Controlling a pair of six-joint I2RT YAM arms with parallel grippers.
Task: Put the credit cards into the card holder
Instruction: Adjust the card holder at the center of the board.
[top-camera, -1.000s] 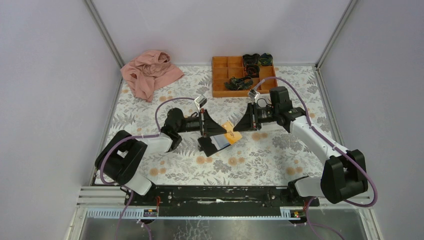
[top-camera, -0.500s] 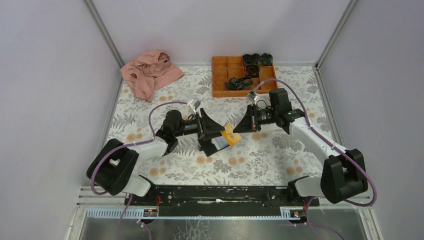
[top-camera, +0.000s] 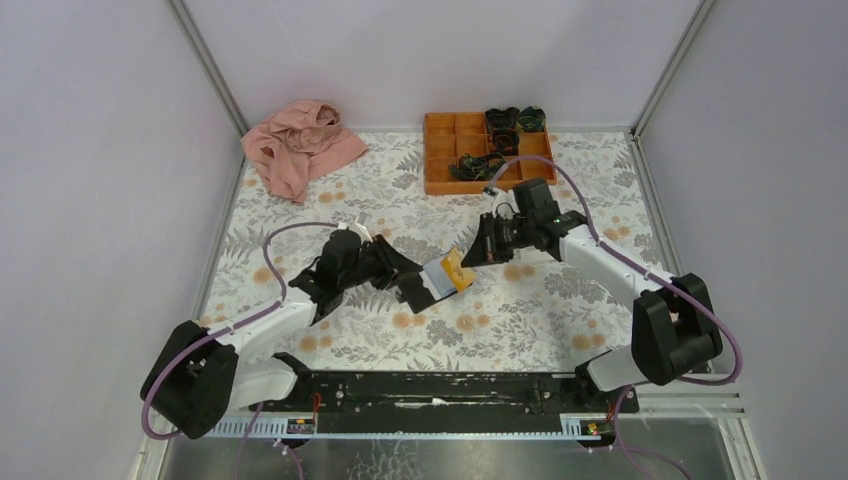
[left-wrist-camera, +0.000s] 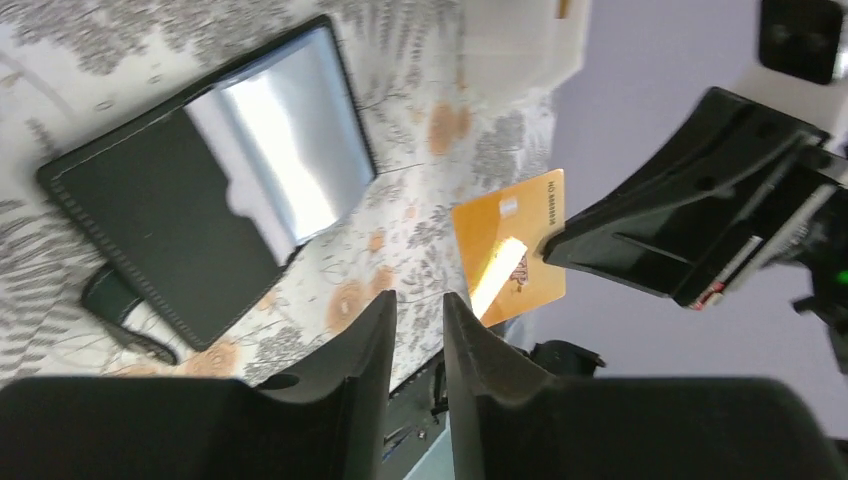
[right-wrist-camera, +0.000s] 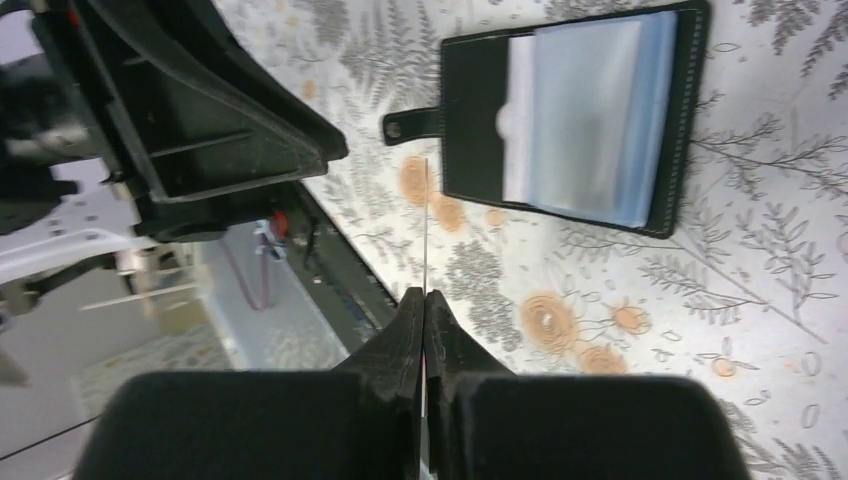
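Card (left-wrist-camera: 508, 262): thin glossy orange rectangle

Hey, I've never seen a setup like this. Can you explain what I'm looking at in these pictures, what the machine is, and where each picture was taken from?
This is a robot with two arms bolted to the near edge of a table covered in a flowery cloth. One picture looks down from above. The other two come from small cameras on each wrist, so each shows that arm's own fingers. The right hand pinches an orange card by its edge, up in the air. The left hand is slightly open and holds nothing. On the table by them lies a black card holder, its pale pockets facing up. At the far end are a pink cloth and an orange tray with compartments.
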